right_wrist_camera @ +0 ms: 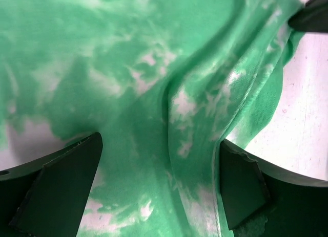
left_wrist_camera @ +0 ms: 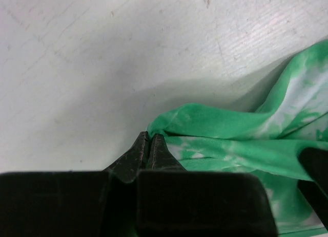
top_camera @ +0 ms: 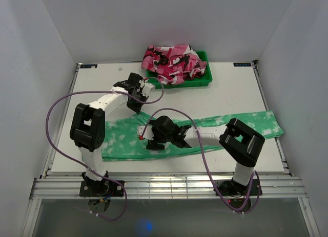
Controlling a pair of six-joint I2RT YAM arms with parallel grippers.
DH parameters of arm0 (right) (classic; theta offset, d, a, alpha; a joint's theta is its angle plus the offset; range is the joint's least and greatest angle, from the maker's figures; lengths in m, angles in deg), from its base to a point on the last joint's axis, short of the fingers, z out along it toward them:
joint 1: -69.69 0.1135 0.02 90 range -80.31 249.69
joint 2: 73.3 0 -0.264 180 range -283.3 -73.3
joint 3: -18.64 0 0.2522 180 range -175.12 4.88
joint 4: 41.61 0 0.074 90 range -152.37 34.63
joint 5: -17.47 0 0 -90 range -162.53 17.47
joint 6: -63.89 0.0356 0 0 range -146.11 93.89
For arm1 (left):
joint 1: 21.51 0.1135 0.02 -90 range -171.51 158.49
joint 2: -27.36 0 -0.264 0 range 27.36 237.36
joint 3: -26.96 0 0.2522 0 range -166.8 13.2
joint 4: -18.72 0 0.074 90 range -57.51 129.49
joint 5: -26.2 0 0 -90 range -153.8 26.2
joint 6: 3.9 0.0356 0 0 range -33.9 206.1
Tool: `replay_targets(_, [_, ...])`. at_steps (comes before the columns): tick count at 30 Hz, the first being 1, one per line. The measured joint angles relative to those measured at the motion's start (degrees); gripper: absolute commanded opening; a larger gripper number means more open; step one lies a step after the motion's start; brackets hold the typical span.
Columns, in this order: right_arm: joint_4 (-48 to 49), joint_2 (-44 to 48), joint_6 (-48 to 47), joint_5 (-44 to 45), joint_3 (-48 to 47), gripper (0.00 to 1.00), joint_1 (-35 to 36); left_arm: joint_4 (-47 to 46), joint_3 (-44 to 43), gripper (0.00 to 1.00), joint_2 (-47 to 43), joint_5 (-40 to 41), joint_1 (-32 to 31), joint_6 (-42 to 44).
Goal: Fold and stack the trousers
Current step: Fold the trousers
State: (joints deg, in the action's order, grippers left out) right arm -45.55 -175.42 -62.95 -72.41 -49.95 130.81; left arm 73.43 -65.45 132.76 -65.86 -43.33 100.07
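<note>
The trousers (top_camera: 123,143) are bright green with white blotches. They lie spread across the table from the front left to the right edge (top_camera: 261,123). My left gripper (top_camera: 137,107) is at their upper left border, shut on a raised fold of the green cloth (left_wrist_camera: 169,125), which sits pinched at the fingertips (left_wrist_camera: 148,138). My right gripper (top_camera: 152,141) hovers low over the middle of the trousers. It is open, with rumpled cloth (right_wrist_camera: 154,93) below and between the wide-apart fingers (right_wrist_camera: 61,180) but nothing gripped.
A green tray (top_camera: 205,81) at the back of the table holds a bundle of pink, white and black cloth (top_camera: 174,61). White walls close in the table on three sides. A metal rail runs along the near edge (top_camera: 164,186).
</note>
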Motion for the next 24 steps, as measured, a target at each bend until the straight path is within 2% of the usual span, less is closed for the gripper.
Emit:
replay_targets(2, [0.46,-0.20,-0.02,0.17,0.00,0.90,0.17,0.76,-2.91,0.00,2.95,-2.21,0.92,1.14])
replay_targets(3, [0.83,-0.42,-0.02,0.20,-0.02,0.89,0.17,1.05,-4.59,0.10,4.72,-3.61,1.42,1.75])
replay_targets(6, [1.18,-1.09,0.22,0.44,-0.61,0.89,0.13,1.40,-7.74,0.49,8.17,-5.84,2.08,3.87])
replay_targets(7, [0.74,-1.33,0.44,0.44,-1.09,0.89,0.13,0.50,-8.41,0.70,8.94,-5.81,2.36,4.68])
replay_targets(8, [0.24,-1.49,0.52,0.42,-1.55,0.89,0.13,-0.35,-9.38,0.78,9.62,-5.73,2.91,5.18])
replay_targets(12, [-3.54,-2.60,2.01,0.11,-4.63,0.90,-0.68,-2.34,-13.77,0.85,9.86,-6.10,7.63,5.66])
replay_targets(14, [-6.86,-3.85,3.80,-0.74,-7.87,0.92,-1.75,-2.32,-16.11,0.97,9.01,-6.91,10.78,5.68])
replay_targets(18, [-14.58,-5.46,8.94,-5.35,-16.52,0.92,-6.29,-0.28,-17.88,0.98,3.67,-10.25,17.18,5.22])
replay_targets(19, [-16.09,-5.62,10.23,-6.47,-18.82,0.89,-7.10,0.68,-17.79,0.98,1.60,-11.37,18.95,5.22])
replay_targets(21, [-18.56,-5.73,12.83,-9.07,-23.43,0.85,-10.27,3.15,-17.09,0.94,-3.26,-13.75,22.23,5.33])
replay_targets(23, [-19.69,-5.62,14.67,-10.93,-26.16,0.75,-12.37,4.28,-13.79,0.87,-9.25,-16.57,24.94,5.53])
replay_targets(24, [-20.28,-5.53,15.50,-11.91,-26.82,0.70,-13.18,5.57,-11.37,0.78,-12.46,-17.81,26.10,5.64])
